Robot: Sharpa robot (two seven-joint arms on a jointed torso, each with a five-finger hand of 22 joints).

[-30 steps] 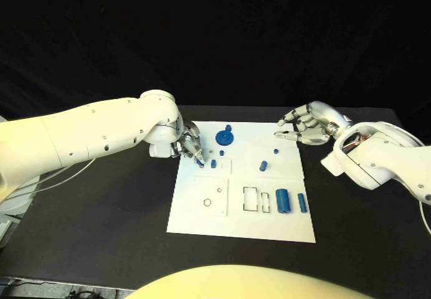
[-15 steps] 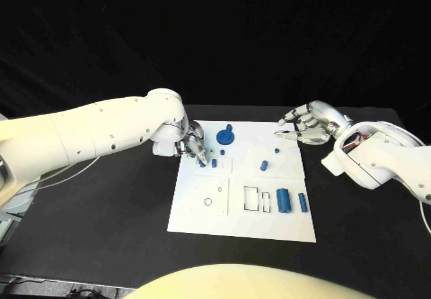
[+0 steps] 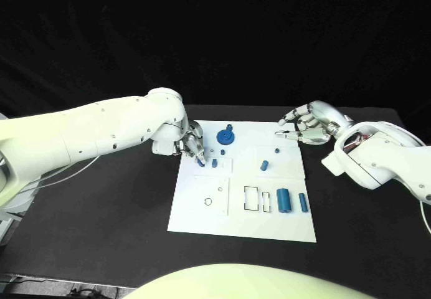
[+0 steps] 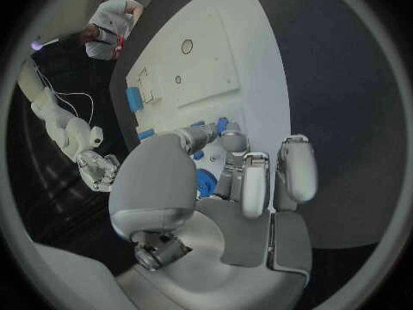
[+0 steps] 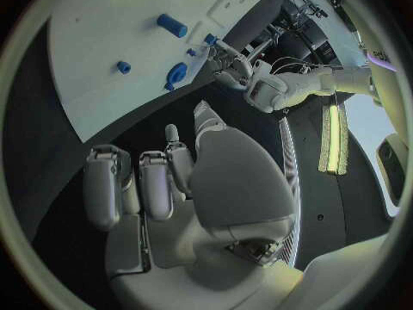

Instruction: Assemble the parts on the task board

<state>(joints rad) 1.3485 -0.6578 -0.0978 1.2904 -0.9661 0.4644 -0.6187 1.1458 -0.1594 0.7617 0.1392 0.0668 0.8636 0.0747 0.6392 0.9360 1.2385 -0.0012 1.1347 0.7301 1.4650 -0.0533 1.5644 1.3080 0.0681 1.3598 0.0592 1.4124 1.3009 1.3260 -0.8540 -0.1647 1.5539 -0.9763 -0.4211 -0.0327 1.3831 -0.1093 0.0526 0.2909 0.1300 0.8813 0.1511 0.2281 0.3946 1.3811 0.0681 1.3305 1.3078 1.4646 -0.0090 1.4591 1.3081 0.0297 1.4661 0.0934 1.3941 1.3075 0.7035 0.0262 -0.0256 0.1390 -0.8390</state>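
The white task board (image 3: 207,218) lies mid-table. My left hand (image 3: 189,145) hovers over its far left part and pinches a small blue peg (image 3: 200,162) between thumb and fingertip (image 4: 233,139); the same peg (image 4: 222,125) sits just past those tips. Another small peg (image 3: 213,163) stands right beside it. A blue gear (image 3: 225,136) sits near the far edge, partly under my palm in the left wrist view. My right hand (image 3: 305,128) hangs beyond the board's far right corner, its fingers (image 5: 155,182) loosely apart and holding nothing.
On the board are a short blue peg (image 3: 263,165), a tiny piece (image 3: 276,150), a large cylinder (image 3: 284,200) with a smaller one (image 3: 303,202), rectangular slots (image 3: 256,198) and a round hole (image 3: 208,202). Black table (image 3: 108,212) surrounds the board.
My left hand has stayed in place, still holding the pinched peg. The right hand has stayed where it was.
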